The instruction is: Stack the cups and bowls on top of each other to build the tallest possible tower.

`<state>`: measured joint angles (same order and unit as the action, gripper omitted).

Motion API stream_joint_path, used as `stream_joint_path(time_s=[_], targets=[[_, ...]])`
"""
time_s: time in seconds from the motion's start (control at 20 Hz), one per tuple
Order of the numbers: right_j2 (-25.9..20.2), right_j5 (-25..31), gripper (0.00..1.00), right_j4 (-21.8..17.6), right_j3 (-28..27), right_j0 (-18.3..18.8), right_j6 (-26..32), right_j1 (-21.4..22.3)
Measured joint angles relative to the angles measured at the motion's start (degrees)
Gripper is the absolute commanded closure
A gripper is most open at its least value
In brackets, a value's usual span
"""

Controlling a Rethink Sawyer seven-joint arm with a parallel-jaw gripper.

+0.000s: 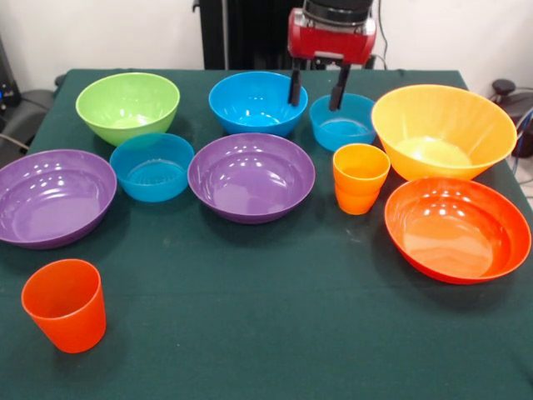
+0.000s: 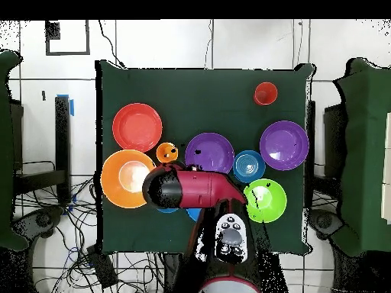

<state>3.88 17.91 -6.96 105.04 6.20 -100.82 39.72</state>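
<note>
My gripper (image 1: 316, 90) hangs open and empty at the table's far side, above the gap between a medium blue bowl (image 1: 256, 102) and a small translucent blue bowl (image 1: 343, 122). Several bowls stand apart on the green cloth: lime green (image 1: 127, 104), large yellow-orange (image 1: 443, 129), wide red-orange (image 1: 456, 227), a purple one (image 1: 251, 175) in the middle, another purple one (image 1: 54, 196) at the left, and a second small blue one (image 1: 152, 165). The yellow-orange cup (image 1: 360, 177) is upright beside the big yellow-orange bowl. The red-orange cup (image 1: 65, 304) stands alone at the near left.
In the overhead view my arm (image 2: 191, 188) covers the gripper and most of the medium blue bowl. The table (image 2: 206, 84) is draped in dark green cloth. Its wide near strip in the front view holds only the red-orange cup (image 2: 265, 93). Cables lie on the floor around the table.
</note>
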Motion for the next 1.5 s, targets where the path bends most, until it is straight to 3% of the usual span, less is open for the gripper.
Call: stream_joint_path(time_s=[0.35, 0.7, 1.5], targets=[[0.35, -3.55, 0.0, -0.28, -0.01, -0.58, 0.0, -4.0], [0.65, -3.61, 0.0, -0.28, -0.01, -1.05, 0.0, -5.59], [2.23, -3.61, 0.0, -0.68, 0.14, -2.52, 0.0, -5.36]])
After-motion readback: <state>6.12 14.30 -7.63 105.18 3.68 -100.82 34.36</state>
